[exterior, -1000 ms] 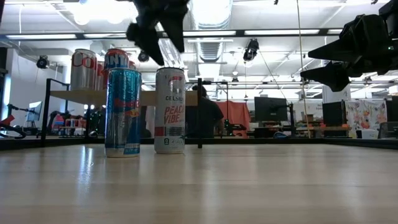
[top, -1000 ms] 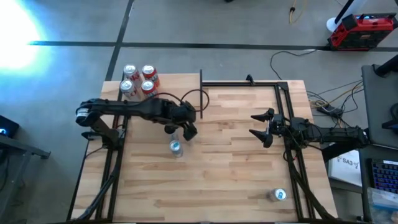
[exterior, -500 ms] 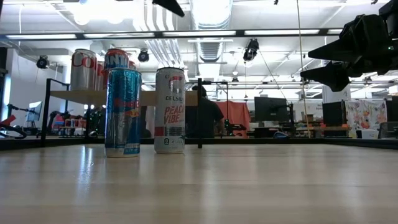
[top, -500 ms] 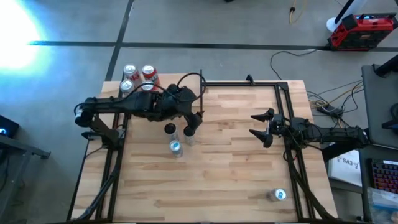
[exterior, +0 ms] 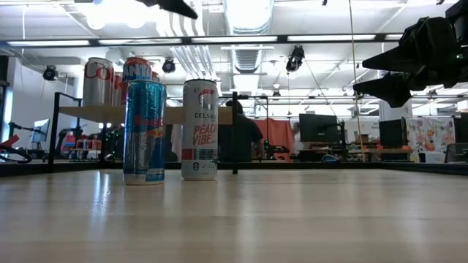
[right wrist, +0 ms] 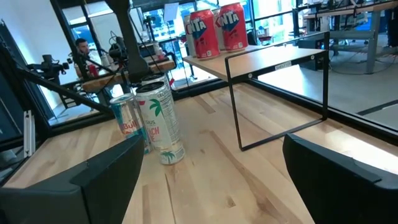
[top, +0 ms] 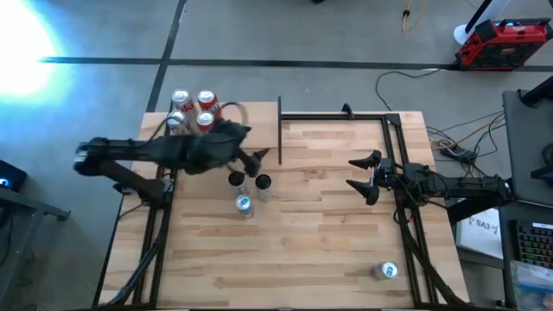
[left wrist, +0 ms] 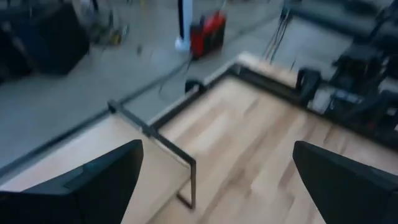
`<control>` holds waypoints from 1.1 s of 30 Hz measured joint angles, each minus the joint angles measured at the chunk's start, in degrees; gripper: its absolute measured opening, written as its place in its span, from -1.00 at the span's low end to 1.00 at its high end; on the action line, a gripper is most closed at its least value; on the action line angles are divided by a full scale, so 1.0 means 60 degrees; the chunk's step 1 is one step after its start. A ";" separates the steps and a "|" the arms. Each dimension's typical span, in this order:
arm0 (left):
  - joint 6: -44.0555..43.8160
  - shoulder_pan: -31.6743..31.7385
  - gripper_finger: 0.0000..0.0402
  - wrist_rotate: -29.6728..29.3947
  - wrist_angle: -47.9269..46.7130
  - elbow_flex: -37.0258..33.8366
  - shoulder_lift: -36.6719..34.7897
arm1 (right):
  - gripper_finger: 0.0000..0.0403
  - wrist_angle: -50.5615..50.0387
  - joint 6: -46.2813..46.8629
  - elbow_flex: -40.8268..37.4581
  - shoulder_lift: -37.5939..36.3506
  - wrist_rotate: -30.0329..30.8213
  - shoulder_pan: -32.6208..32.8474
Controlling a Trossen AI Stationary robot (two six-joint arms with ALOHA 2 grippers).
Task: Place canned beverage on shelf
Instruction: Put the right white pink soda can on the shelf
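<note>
**A:** What has your left claw (top: 255, 158) just done?

**B:** It has lifted off and drawn back towards the left of the high frame. Its fingers gape wide with nothing between them. A moment ago they hung right above the tall white printed can (top: 263, 183). Now only a dark tip shows at the top edge of the low view.

**A:** And the can you want?

**B:** It stands upright on the striped wooden tabletop (top: 328, 233), left of centre, just beside the tall blue can (top: 244, 204). Neither can is on the pale wood shelf with the thin black frame (top: 251, 112), upper left, where the red cans (top: 194, 111) stand. So I judge the placing is not yet begun, and you need a fresh approach.

**A:** Arm pose?

**B:** Your left arm lies long and nearly level along the shelf's near edge, its wrist pointing towards the frame's centre. Your right claw (top: 361, 173) waits at the right, spread wide and empty.
</note>
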 joint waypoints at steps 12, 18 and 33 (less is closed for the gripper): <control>0.0158 0.0000 0.98 -0.0081 0.4905 -0.7133 -0.5371 | 0.83 0.0004 0.0000 0.0001 0.0000 0.0000 0.0000; -0.0058 0.0000 0.98 -0.0081 0.4904 -0.8681 -0.7254 | 0.83 0.0003 0.0001 0.0002 0.0000 0.0000 0.0001; -0.0097 -0.0015 0.98 0.0588 0.4893 -1.0887 -1.0389 | 0.83 0.0003 0.0001 0.0003 0.0000 0.0000 -0.0003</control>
